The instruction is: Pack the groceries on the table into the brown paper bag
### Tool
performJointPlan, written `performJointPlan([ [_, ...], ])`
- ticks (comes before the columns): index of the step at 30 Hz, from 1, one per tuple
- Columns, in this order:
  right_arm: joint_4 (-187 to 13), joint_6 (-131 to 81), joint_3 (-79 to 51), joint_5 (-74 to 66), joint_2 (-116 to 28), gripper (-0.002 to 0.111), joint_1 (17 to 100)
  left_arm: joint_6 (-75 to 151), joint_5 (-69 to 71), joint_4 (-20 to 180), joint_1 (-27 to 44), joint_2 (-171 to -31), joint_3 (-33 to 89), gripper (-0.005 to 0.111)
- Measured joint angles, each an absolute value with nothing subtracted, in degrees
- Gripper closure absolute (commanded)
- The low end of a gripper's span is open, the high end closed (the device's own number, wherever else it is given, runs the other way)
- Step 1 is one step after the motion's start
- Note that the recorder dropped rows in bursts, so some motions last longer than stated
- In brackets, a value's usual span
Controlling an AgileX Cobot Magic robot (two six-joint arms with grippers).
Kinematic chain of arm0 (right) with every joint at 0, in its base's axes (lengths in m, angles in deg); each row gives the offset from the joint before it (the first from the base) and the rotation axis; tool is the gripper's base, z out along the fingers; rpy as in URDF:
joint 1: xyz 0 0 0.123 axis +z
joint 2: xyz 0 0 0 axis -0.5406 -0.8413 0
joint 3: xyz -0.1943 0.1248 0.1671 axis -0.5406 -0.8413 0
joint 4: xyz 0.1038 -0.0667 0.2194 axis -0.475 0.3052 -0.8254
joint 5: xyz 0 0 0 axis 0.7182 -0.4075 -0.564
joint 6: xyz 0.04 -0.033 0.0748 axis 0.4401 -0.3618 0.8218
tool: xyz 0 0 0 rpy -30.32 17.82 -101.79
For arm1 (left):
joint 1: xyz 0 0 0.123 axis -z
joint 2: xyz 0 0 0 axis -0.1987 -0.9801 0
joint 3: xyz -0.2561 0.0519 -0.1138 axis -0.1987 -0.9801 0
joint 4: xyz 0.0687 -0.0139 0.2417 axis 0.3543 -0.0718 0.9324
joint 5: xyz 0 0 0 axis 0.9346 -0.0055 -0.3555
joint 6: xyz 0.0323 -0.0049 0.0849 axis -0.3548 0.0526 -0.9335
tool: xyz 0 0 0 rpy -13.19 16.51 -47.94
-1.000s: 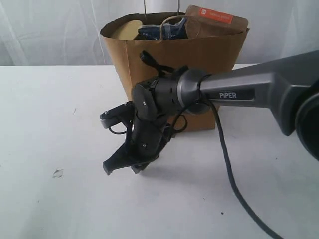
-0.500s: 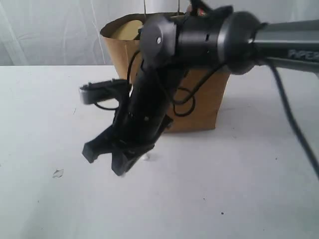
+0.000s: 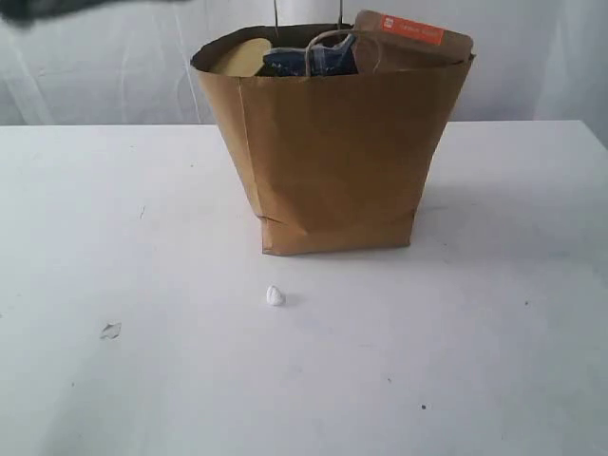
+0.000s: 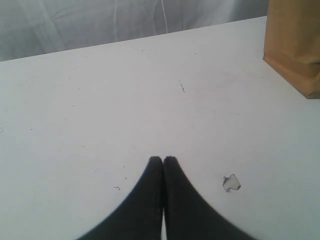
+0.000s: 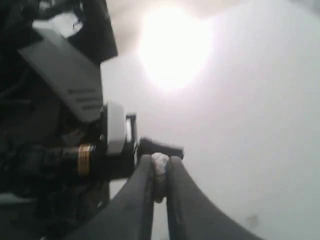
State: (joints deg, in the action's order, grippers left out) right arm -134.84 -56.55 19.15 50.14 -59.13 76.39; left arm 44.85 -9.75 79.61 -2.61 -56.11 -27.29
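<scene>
The brown paper bag [image 3: 337, 152] stands upright at the back of the table [image 3: 475, 332]. A brown red-labelled pouch [image 3: 413, 38], a blue-topped packet [image 3: 304, 59] and a tan lid [image 3: 242, 57] show at its mouth. One small white lump [image 3: 275, 296] lies on the table in front of the bag. In the right wrist view my right gripper [image 5: 160, 161] is shut on another small white lump [image 5: 160, 169], raised and facing machinery and a bright light. My left gripper [image 4: 163, 160] is shut and empty, well above the table [image 4: 100, 100], with the bag's corner [image 4: 295, 50] off to one side.
A small pale flat scrap [image 3: 110, 331] lies on the table left of the lump; the left wrist view shows this scrap [image 4: 231, 183] below the left fingertips. A dark blur [image 3: 57, 8] crosses the exterior view's top left corner. White curtain hangs behind the table.
The right arm, low in front of the bag a second ago, has swung up and out of the exterior view. A white lump now shows on the table where the gripper was.
</scene>
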Motion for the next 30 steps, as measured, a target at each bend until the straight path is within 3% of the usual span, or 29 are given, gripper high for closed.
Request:
performJointPlan([
  [11, -110.7, -52.6, 20.0, 24.1, -56.0, 0.108, 75.2, 44.9, -9.7, 79.6, -2.6, -56.1, -27.3, 0.107],
  [22, -102.5, -29.7, 20.0, 23.7, -62.4, 0.108, 60.9, 44.9, -9.7, 79.6, -2.6, -56.1, -27.3, 0.107],
  [30, -102.9, -32.4, 20.0, 20.8, -67.8, 0.108, 60.3, 44.9, -9.7, 79.6, -1.4, -56.1, -27.3, 0.107],
])
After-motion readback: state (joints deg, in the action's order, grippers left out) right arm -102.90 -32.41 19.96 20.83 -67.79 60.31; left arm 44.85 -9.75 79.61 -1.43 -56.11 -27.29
